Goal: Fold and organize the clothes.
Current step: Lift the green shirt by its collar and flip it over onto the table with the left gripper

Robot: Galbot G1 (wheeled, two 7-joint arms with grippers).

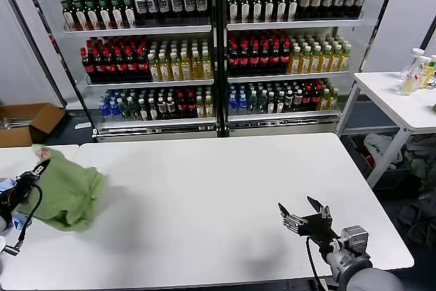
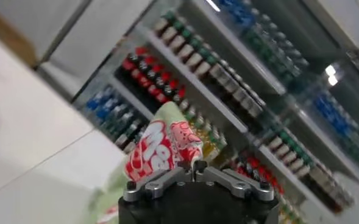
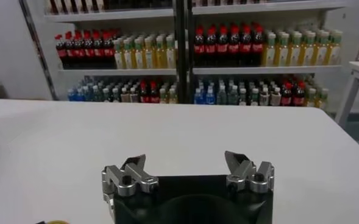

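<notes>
The light green polo shirt [image 1: 68,192] hangs above the left end of the white table [image 1: 218,189]. My left gripper [image 1: 41,167] is shut on the shirt's upper edge and holds it lifted. In the left wrist view the pinched fabric with its red-and-white chest graphic [image 2: 164,146] rises just beyond my left gripper [image 2: 194,165]. My right gripper [image 1: 305,210] is open and empty, low over the table near the front right edge. In the right wrist view it [image 3: 185,165] shows with jaws wide apart.
A light blue cloth [image 1: 7,185] peeks out at the far left by my left arm. Drink shelves [image 1: 218,46] fill the background. A second white table [image 1: 409,100] with bottles stands at the right. A cardboard box [image 1: 24,122] sits on the floor at the left.
</notes>
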